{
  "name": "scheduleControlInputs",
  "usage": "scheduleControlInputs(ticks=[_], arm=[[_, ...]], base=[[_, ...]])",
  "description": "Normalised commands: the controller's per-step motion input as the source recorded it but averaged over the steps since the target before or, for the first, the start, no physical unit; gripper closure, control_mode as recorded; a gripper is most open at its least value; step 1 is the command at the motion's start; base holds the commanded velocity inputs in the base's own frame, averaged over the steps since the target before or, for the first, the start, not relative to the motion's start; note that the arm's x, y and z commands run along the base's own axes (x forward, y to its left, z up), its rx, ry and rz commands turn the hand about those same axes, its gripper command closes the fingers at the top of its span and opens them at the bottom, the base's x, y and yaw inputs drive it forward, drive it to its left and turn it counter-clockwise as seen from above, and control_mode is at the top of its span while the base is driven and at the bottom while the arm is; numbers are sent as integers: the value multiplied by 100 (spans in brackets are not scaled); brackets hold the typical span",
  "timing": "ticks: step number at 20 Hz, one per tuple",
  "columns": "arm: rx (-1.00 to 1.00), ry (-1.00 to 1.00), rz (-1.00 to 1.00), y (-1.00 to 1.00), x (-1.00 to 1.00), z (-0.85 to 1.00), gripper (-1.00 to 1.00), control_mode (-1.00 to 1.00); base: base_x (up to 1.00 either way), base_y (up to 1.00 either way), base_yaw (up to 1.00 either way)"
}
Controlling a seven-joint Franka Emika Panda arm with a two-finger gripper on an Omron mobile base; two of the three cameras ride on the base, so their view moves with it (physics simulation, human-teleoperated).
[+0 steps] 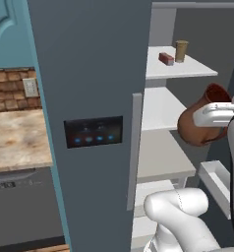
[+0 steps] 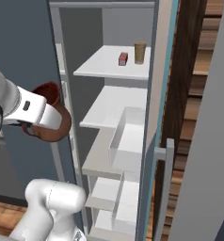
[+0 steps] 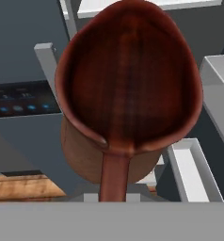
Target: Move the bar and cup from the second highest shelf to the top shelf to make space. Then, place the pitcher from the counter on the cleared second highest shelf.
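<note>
A dark control panel [image 1: 93, 132] with blue lights sits left of centre on the grey door [image 1: 89, 74]. A brick backsplash [image 1: 13, 88] with a white outlet [image 1: 30, 87] fills the left edge.

Second highest shelf [image 1: 160, 106] bare, mid-frame in left base view, open front, free to enter. Top shelf [image 1: 188, 69] in the upper right carries bar [image 1: 166, 58] and cup [image 1: 181, 50] toward the back, front strip free. Pitcher [image 1: 200, 120] hangs tilted at right, before the shelf opening. Door edge [image 1: 134, 147] with handle bounds the gap at left; door bin [image 2: 128, 141] juts in at right.
</note>
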Motion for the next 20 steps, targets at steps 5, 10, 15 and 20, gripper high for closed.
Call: scheduleControlInputs(ticks=[5, 10, 15, 20], arm=[[0, 0, 0, 0, 0, 0, 100, 100], [0, 0, 0, 0, 0, 0, 100, 100], [0, 0, 0, 0, 0, 0, 100, 100], [0, 0, 0, 0, 0, 0, 100, 100]], base=[[26, -12, 1], [10, -17, 0], [1, -13, 0], [2, -3, -9]])
